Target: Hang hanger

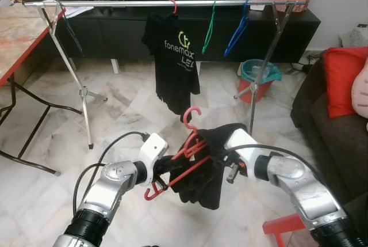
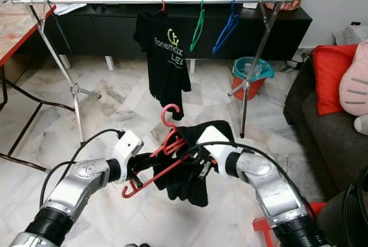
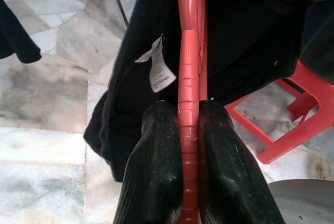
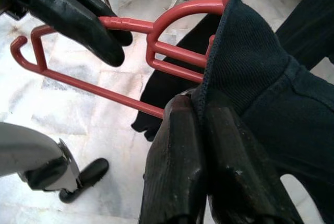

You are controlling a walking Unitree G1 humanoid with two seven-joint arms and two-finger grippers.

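Red plastic hanger (image 1: 185, 143), hook up at 12, ribbed arm, half-draped w/ black garment (image 1: 202, 175) bearing white label; held low-centre, well short of rail (image 1: 172, 3). Left gripper (image 3: 189, 130) pinches its arm. Right gripper (image 4: 201, 114) at 3 o'clock pinches garment's collar edge.

Red hanger (image 1: 185, 149), half-dressed in black garment (image 1: 208, 169)
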